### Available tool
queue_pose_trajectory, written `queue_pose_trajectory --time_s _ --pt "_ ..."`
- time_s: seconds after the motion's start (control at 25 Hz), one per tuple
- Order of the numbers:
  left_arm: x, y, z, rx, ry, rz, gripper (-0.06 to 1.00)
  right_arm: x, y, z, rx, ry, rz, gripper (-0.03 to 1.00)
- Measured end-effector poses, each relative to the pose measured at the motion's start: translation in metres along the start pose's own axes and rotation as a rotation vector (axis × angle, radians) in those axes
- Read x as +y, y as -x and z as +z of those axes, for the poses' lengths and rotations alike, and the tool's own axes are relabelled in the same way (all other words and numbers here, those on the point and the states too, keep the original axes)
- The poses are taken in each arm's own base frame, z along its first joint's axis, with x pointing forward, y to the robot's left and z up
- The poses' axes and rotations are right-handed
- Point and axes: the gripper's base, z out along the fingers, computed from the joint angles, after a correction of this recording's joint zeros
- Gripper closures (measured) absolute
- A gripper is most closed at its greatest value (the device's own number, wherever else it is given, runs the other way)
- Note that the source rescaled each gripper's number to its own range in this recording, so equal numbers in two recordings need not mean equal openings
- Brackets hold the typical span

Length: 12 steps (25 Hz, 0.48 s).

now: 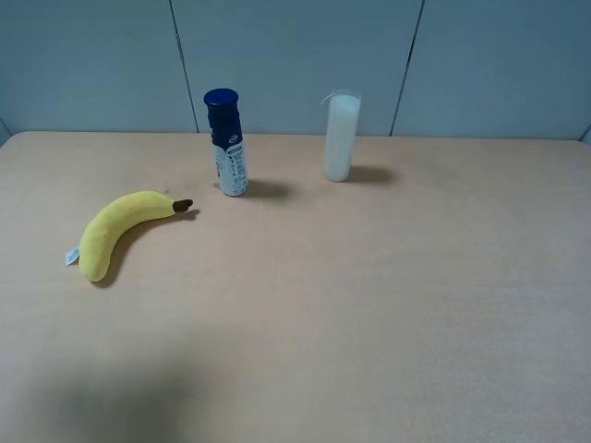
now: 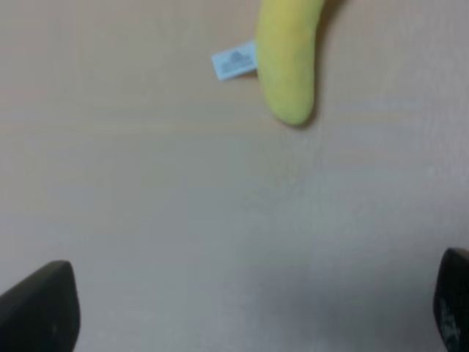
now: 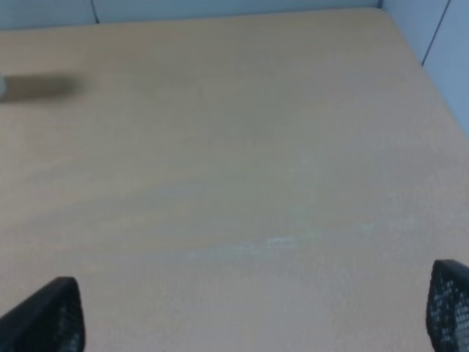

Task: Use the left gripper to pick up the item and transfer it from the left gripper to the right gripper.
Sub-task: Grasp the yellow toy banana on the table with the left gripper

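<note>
Seeing my left gripper, jaws spread wide above the worktop; plush banana lies flat ahead of them, untouched, white tag at its side. My right gripper, jaws spread wide too, well apart from the plush banana.

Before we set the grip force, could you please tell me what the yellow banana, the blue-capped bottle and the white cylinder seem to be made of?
The banana looks like soft matte plush: no shine, with a sewn-in white tag. The blue-capped bottle seems to be smooth plastic with a printed label. The white cylinder shows a clear rim above a white body: plastic or glass, I cannot tell.
</note>
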Motion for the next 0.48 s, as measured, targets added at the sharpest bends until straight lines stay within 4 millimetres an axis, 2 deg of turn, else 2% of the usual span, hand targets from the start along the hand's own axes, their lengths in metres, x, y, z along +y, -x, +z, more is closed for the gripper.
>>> queue_pose_trajectory --time_s 0.48 --pt "0.002 0.046 0.088 0.215 -0.015 0.029 -0.01 0.0 0.0 0.0 0.0 0.0 0.0 -0.03"
